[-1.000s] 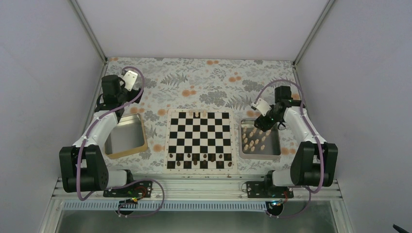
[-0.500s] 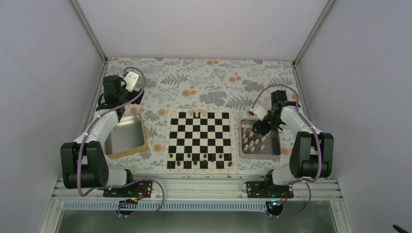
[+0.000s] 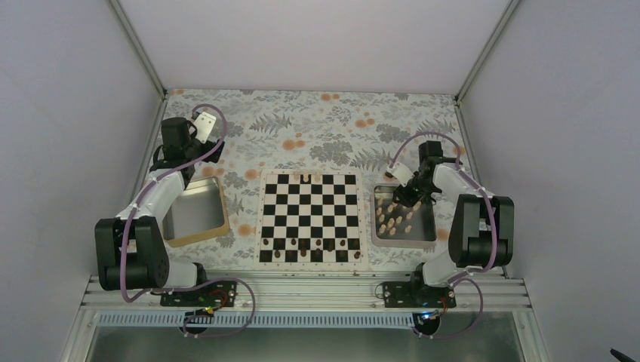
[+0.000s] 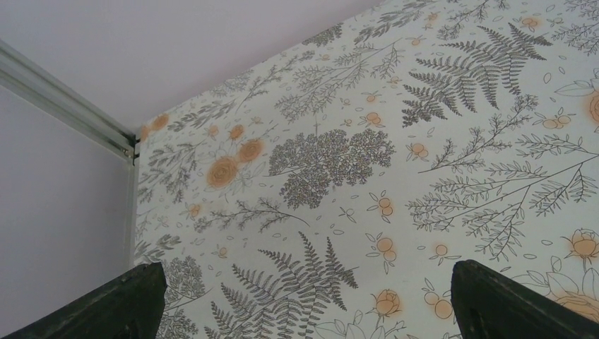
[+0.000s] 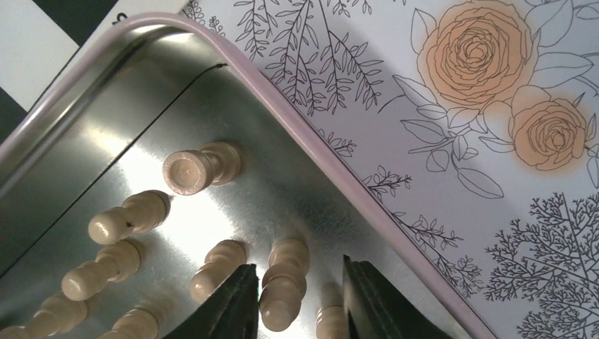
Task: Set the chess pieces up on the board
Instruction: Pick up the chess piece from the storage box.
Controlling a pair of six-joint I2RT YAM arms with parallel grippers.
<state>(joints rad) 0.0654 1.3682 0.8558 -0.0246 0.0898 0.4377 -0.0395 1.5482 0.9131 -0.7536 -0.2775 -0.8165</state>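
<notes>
Right gripper (image 5: 293, 300) has dipped into the steel tray (image 5: 339, 180), fingers (image 5: 226, 307) narrowing around a pale chess piece (image 5: 282, 289), so a pickup looks imminent. Left gripper (image 4: 307, 300) gapes wide, idle.

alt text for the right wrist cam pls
A dark two-finger pincer straddles one pale tan wooden chess piece in a shiny steel tray with a pink rim, a gap showing beside the right finger. More tan pieces lie to its left. A floral tablecloth fills the right, and a corner of the black-and-white chessboard shows top left.

Chess pieces (image 5: 282, 289) are pale tan, board (image 3: 309, 215) checkered black-and-white, tablecloth (image 4: 353, 155) floral orange-grey.
</notes>
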